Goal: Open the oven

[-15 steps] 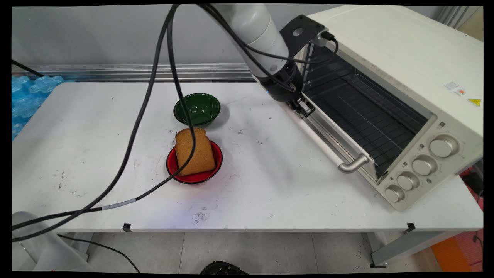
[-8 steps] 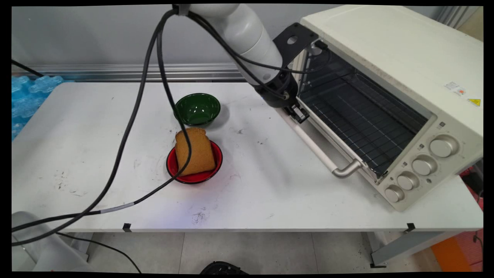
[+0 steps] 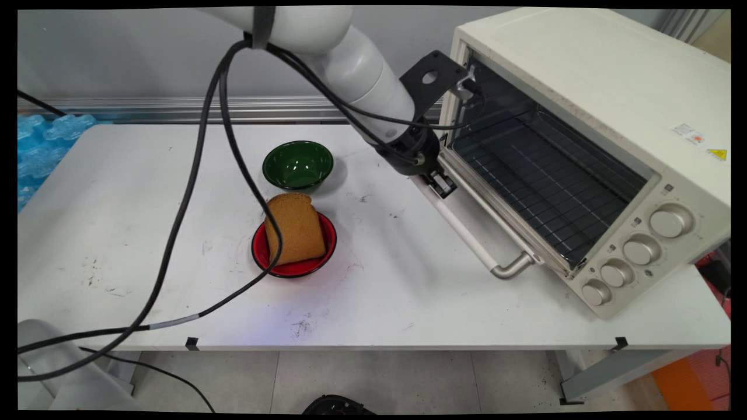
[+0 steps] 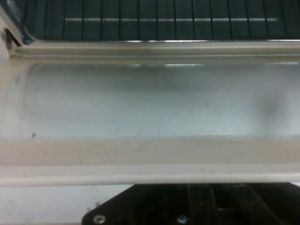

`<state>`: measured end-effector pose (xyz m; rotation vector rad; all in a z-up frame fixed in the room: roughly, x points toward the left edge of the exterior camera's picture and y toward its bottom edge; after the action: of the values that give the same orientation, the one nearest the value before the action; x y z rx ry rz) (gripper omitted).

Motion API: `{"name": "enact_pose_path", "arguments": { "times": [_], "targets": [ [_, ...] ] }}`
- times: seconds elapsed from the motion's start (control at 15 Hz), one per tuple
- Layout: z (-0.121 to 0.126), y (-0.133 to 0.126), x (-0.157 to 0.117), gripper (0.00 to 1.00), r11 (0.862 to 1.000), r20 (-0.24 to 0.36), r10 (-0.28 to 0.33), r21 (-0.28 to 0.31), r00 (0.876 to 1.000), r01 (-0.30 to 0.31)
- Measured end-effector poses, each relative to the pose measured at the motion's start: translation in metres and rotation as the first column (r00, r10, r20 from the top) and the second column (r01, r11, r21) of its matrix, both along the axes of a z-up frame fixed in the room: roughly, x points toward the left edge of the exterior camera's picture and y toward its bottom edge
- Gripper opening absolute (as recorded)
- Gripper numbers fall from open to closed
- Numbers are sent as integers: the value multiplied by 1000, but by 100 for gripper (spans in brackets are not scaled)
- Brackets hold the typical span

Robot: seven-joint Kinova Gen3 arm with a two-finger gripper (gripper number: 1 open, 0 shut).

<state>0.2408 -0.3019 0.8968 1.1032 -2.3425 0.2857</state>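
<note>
A cream toaster oven (image 3: 601, 87) stands at the table's right, its door (image 3: 496, 221) swung most of the way down. My gripper (image 3: 440, 184) is at the far end of the door's metal handle (image 3: 475, 242) and is shut on it. In the hand view the door's inner glass (image 4: 154, 98) fills the picture, with the oven's wire rack (image 4: 154, 18) above it and my black linkage (image 4: 201, 206) below the door's edge. The handle itself is hidden there.
A red bowl (image 3: 324, 256) holding a slice of brown bread (image 3: 295, 227) sits mid-table, with an empty green bowl (image 3: 297, 164) behind it. Black cables (image 3: 192, 192) hang from the arm across the table's left half and pass in front of the bread.
My gripper has moved left and down with the handle, and the oven door has swung further open.
</note>
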Motion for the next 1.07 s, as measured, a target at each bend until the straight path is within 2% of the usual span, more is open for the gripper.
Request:
{"name": "enact_pose_path", "arguments": {
  "times": [1.07],
  "targets": [
    [-29, 26, 22, 0, 1000, -15, 17, -16, 1000, -17]
  ]
}}
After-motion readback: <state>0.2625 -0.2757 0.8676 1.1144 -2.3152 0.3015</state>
